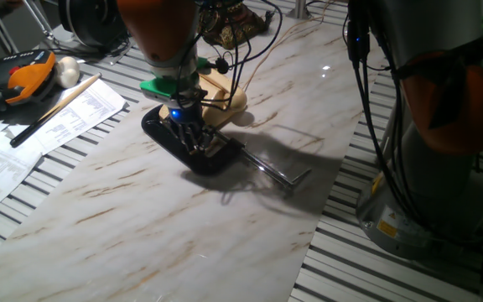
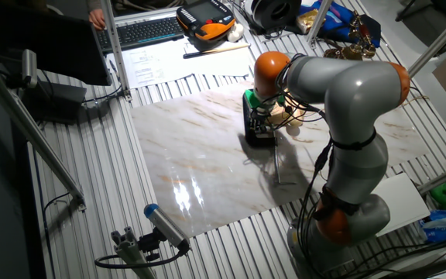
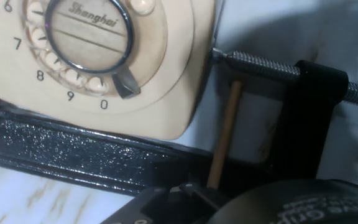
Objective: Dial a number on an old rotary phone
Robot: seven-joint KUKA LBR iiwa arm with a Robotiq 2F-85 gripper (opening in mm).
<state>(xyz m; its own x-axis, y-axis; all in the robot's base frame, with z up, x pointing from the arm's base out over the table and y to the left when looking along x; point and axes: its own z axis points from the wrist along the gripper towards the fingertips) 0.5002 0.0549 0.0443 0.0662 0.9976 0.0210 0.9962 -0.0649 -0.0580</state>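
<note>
The old rotary phone point(image 3: 179, 93) is cream-beige, and its round dial point(image 3: 89, 37) reads "Shanghai" with digits 6 to 0 showing. It sits inside a black C-clamp point(image 3: 309, 118) whose steel screw rod point(image 3: 253, 62) presses its side. In one fixed view the phone point(image 1: 225, 99) lies behind my gripper point(image 1: 193, 141), which points down over the clamp point(image 1: 162, 130). My gripper point(image 3: 188, 193) is closing on a thin wooden stick point(image 3: 225, 134). The stick's tip lies beside the phone's right edge, off the dial. The other fixed view shows my gripper point(image 2: 260, 122) over the phone point(image 2: 290, 121).
The clamp's rod and handle point(image 1: 277, 174) stick out to the right on the marble board point(image 1: 141, 218). Papers point(image 1: 49, 126), a long wooden rod point(image 1: 57, 107), a white ball point(image 1: 67, 71) and an orange-black pendant point(image 1: 25, 77) lie at the left. My own base point(image 1: 434, 168) and cables stand at the right.
</note>
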